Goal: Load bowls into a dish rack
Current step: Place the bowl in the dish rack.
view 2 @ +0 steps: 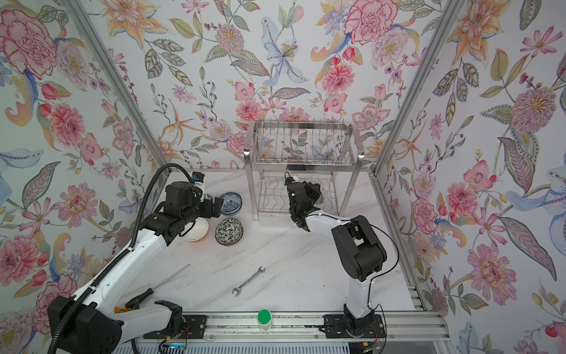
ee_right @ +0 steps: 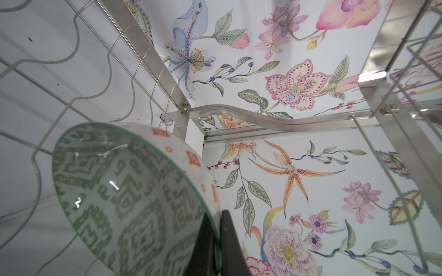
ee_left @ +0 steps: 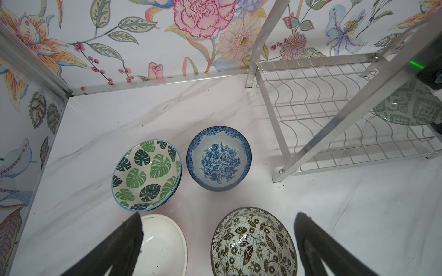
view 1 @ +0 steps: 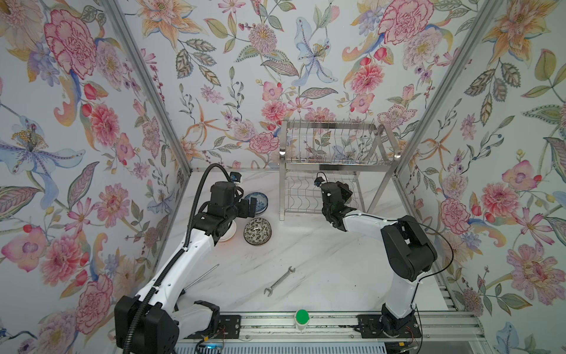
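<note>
Nearest, the left jaws stand wide above a white bowl and a black-and-white floral bowl on the bench. Beyond sit a green-leaf bowl and a blue-and-white bowl, all empty. Glazed ceramic is likely stiff, slick and chippable, so best pinched at the rim. Farthest, the right jaws clamp the rim of a green-patterned bowl, held on edge at the lower grid of the dish rack.
</note>
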Tool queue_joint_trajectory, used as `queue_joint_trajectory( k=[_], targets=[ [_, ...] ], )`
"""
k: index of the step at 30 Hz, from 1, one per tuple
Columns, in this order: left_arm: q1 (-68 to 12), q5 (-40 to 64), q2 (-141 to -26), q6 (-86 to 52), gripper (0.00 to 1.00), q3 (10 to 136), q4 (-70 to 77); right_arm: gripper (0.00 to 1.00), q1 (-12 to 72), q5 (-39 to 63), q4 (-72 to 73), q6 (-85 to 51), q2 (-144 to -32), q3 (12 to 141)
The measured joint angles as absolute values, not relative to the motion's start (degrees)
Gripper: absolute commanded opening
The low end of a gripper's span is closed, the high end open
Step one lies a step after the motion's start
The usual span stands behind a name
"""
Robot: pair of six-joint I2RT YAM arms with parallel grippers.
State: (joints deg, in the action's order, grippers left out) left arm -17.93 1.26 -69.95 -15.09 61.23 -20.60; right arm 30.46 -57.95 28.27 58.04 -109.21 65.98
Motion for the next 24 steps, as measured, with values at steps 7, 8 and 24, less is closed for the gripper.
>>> queue_joint_trajectory(
  k=[7,8,24],
  targets=[
    [-17.9,1.3,-70.2,-14.1,0.99,61.7,-20.7,0.0,29.1,-57.7,37.7,66.1,-115.2,67.5],
    [-17.9,1.3,-70.2,-14.0,0.99,61.8,-20.8,0.0,28.8,-57.7,39.2,67.1,-116.0,68.0],
    [-17.9,1.3,-71.4,-13.2,0.99,62.0,-21.0,0.0,25.6,-62.1,49.5,74.8,-128.3,81.5]
  ],
)
